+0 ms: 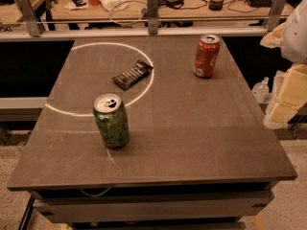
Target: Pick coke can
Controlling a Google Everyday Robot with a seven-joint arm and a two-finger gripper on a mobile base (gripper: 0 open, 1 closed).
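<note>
The coke can (pixel 206 56) is red-orange with white lettering and a silver top. It stands upright at the far right of the grey table (pixel 192 143). My gripper (pixel 284 99) is a white and pale yellow shape at the right edge of the view, off the table's right side. It is to the right of the coke can, nearer to me, and apart from it. It holds nothing that I can see.
A green patterned can (pixel 111 120) stands upright at the front left. A dark snack bar wrapper (pixel 133 74) lies flat at the far middle, inside a ring of light. A rail and a cluttered desk (pixel 153 4) run behind the table.
</note>
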